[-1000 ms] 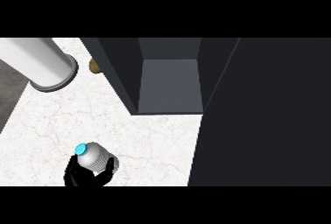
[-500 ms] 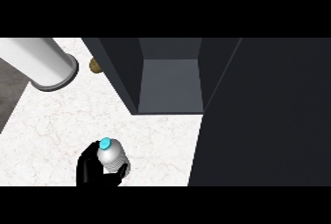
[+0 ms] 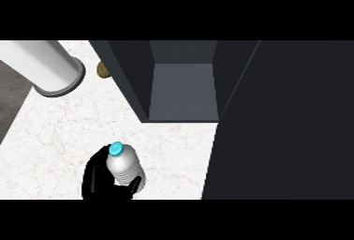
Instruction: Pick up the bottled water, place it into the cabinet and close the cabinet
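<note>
Bottle in the grip, cabinet open and not yet filled

Nearest to the lower edge, a black robot hand [image 3: 104, 180] is curled round the bottled water [image 3: 122, 165], clamped on its ribbed body, the turquoise cap [image 3: 116, 148] pointing up and away. Which hand it is I cannot say for certain — it comes in at the left side of the view, and no second hand shows at all. The bottle stands over the marble worktop [image 3: 62, 126], near the cabinet [image 3: 183, 91] but apart from its opening. Farther on, the cabinet is open and its grey shelf looks bare; the dark door [image 3: 290, 131] stands wide at the right. So I judge the picking done — the placing and the closing are left.
</note>
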